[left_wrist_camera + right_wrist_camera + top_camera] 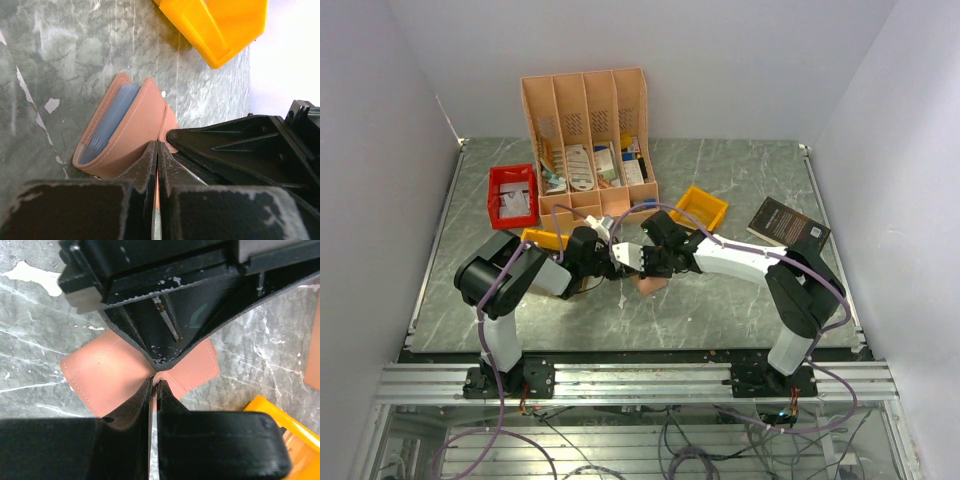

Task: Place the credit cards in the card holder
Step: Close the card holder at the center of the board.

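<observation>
The tan card holder [125, 125] lies mid-counter [720, 300]. The left hand [158, 150] and right hand [153, 382] crowd over it, both clenched on its edges. A yellow bin [700, 207] sits at two o'clock and a peach organiser [585, 130] at twelve. Green marble, white walls [740, 60].

The card holder [648, 282] lies mid-table [720, 300]. Behind it, at the far side, stands the desk organiser [585, 130], with the left bin [513, 195] beside it on the left and the right bin [700, 207] on its right. The near bin [542, 239] sits left of the holder. A book [788, 222] lies at the right.
</observation>
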You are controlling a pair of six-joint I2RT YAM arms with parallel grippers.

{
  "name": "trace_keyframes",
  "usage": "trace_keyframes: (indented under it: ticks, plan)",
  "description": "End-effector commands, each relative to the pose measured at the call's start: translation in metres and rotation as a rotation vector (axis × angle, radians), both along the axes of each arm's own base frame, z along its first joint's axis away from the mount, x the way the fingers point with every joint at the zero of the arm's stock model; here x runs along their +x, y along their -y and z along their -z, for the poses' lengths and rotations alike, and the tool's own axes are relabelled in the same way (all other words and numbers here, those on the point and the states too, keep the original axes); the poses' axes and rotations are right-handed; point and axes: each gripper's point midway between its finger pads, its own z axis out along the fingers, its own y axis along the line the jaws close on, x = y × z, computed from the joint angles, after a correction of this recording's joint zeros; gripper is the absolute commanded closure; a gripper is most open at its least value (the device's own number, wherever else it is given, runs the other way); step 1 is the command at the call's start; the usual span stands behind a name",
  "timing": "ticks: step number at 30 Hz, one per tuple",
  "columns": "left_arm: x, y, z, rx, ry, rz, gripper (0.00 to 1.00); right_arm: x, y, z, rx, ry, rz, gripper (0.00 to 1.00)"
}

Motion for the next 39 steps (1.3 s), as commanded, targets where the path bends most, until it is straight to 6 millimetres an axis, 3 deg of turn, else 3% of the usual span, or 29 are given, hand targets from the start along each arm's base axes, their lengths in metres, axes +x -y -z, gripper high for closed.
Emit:
trace_keyframes:
  ticks: [1,6,23,31,39]
  plan:
    - [-0.009,-0.016,0.022,0.047,-0.069,-0.03,0.93,-0.103,0.058,0.077,-0.287,-0.335,-0.076,1.0]
    - [-0.004,-0.012,0.005,-0.003,-0.049,-0.034,0.93,-0.105,0.069,0.084,-0.328,-0.326,-0.076,1.0]
    - [0.007,0.006,-0.036,-0.259,-0.015,-0.055,0.9,-0.106,0.075,0.087,-0.355,-0.314,-0.082,1.0]
    - [0.001,0.008,-0.019,-0.217,-0.051,-0.038,0.93,-0.107,0.073,0.086,-0.346,-0.319,-0.082,1.0]
    - [-0.016,0.004,0.014,-0.056,-0.11,-0.008,0.93,-0.106,0.069,0.085,-0.337,-0.32,-0.074,1.0]
